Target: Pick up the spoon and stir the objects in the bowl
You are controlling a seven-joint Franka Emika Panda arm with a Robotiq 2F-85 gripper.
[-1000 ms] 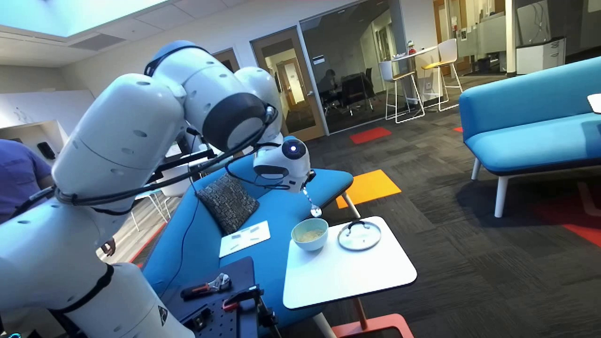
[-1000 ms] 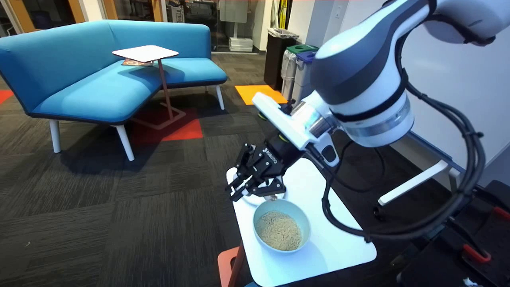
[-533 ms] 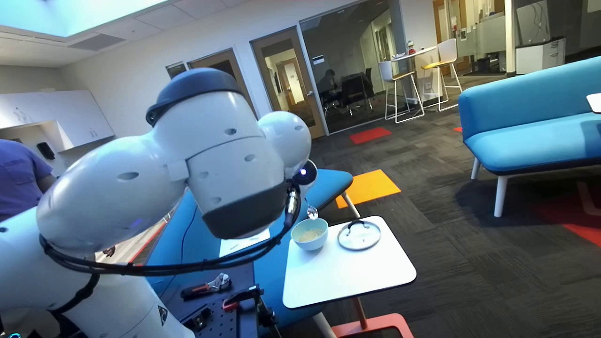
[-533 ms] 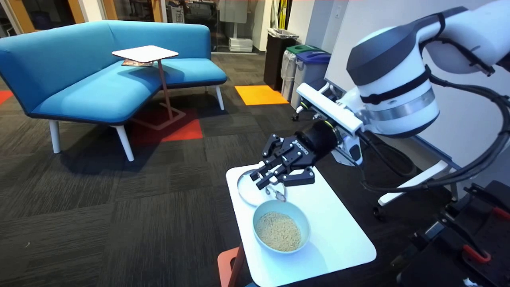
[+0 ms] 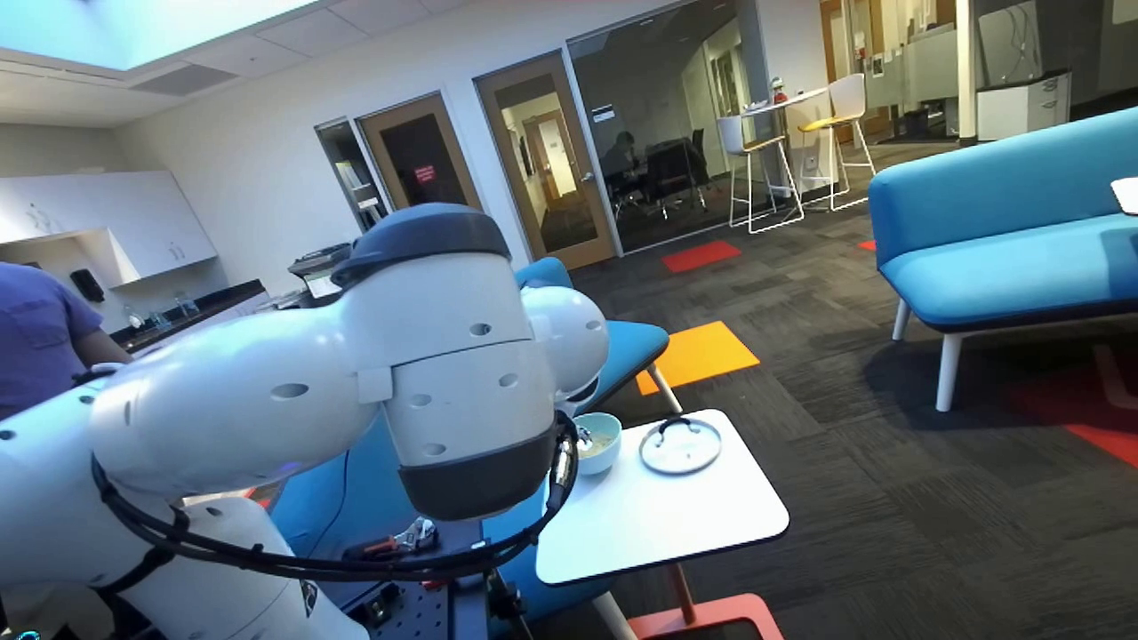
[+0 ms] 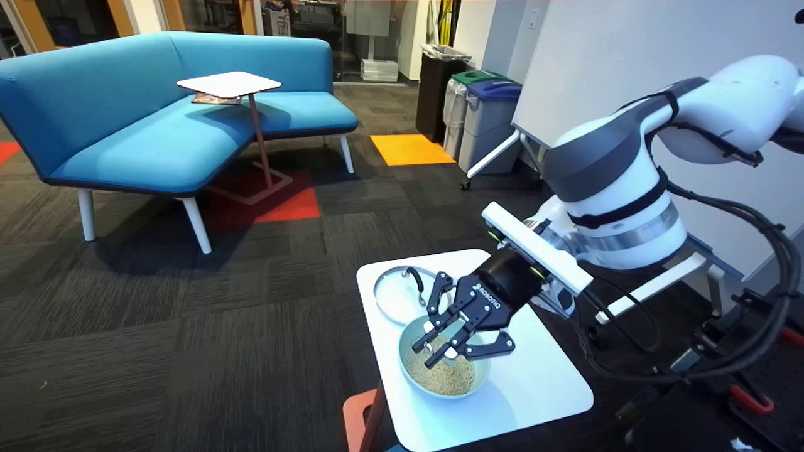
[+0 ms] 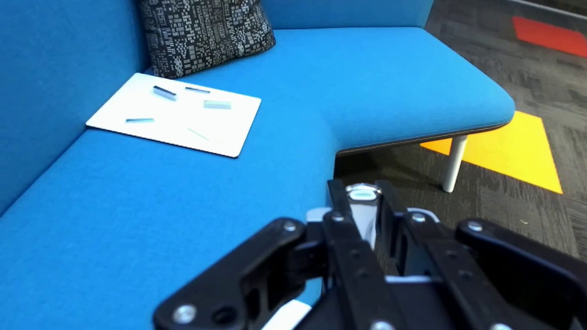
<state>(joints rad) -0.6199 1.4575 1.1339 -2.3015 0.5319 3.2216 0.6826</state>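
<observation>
- Gripper [image 6: 426,353], black, two-fingered: pinching the spoon [image 7: 363,196], a bright piece of which shows between the tips in the wrist view; in an exterior view its body slants in from one o'clock of the bowl [image 6: 482,372], tips showing against its nine-o'clock half.
- Spoon: seen against the bowl's inside in both exterior views, mostly hidden; contact with the grains [image 6: 445,380] cannot be told.
- Bowl: round, pale aqua, deep-sided, upright on the white table [image 5: 658,526]; holds a bed of small tan grains.
- Lid [image 5: 683,452], round, with dark arched handle: lying on the same table, just beside the bowl, at its three o'clock in an exterior view.
- Arm [image 5: 480,382], white: entering from nine o'clock in an exterior view, covering part of the bowl.
- Sofa [image 7: 183,215], blue; white board [image 7: 172,113] with small flat pieces at ten o'clock in the wrist view, patterned cushion [image 7: 206,36] at eleven.
- Person [image 5: 40,342] in purple: at nine o'clock in an exterior view, partly out of view.
</observation>
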